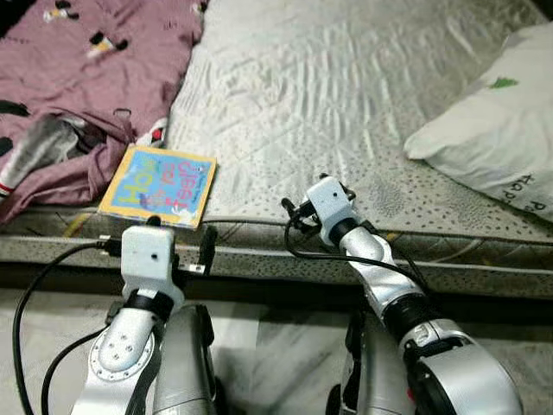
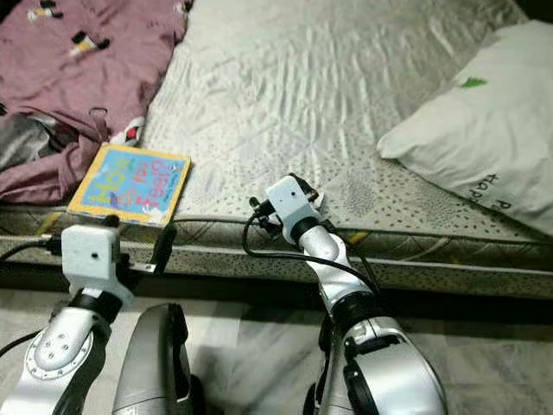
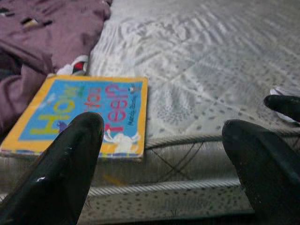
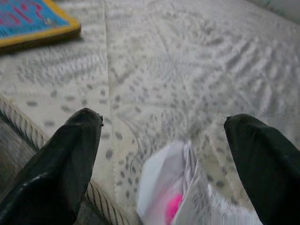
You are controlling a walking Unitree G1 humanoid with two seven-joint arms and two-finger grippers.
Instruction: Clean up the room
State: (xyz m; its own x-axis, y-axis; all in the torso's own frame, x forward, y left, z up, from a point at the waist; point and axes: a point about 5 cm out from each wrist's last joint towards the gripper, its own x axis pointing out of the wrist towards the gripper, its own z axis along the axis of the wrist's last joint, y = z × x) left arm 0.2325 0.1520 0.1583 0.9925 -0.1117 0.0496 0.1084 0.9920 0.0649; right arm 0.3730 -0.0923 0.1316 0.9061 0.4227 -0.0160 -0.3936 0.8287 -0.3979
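Note:
A children's book with a yellow border and blue cover lies flat on the front left edge of the mattress. My left gripper is open just in front of the mattress edge, and the book is a little ahead of its fingers. My right gripper is open over the mattress's front edge, to the right of the book. A small white and pink wrapper, blurred, lies on the mattress between its fingers.
A purple blanket and a grey garment are heaped at the left of the bed. A white pillow lies at the right. Pale tiled floor runs along the bed's front.

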